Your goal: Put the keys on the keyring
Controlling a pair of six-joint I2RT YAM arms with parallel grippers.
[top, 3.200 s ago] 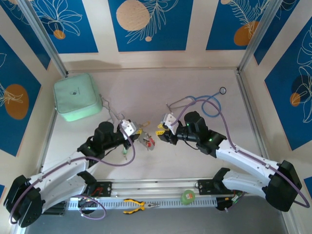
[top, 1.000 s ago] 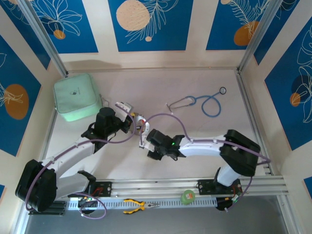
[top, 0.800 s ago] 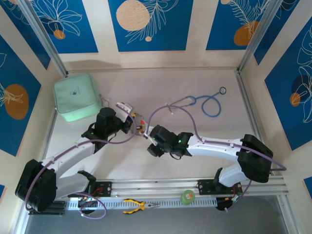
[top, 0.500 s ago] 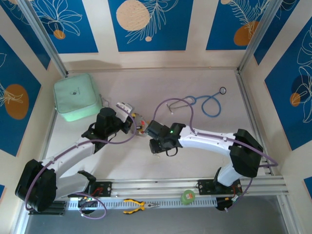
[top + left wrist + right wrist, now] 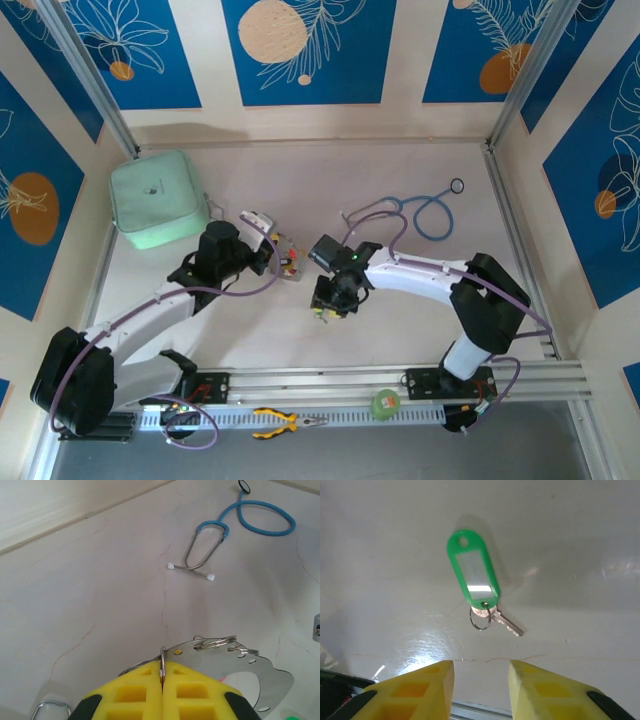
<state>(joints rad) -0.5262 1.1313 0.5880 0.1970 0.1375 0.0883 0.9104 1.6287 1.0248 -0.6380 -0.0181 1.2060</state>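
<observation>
On table [image 5: 570,555], green-tagged key [image 5: 481,597], white label [image 5: 474,575]

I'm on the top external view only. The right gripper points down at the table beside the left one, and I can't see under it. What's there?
Observer: In the right wrist view, a green-tagged key lies flat on the table, just ahead of the right gripper. The jaws stand apart and touch nothing.
Operator: Which end of it is nearer the gripper?
Observer: The key end. A small split ring joins key and tag there.
Operator: Does the left gripper have the keyring?
Observer: Yes. In the left wrist view, the left gripper is shut on the keyring, with the thin wire pinched between its yellow fingers.
</observation>
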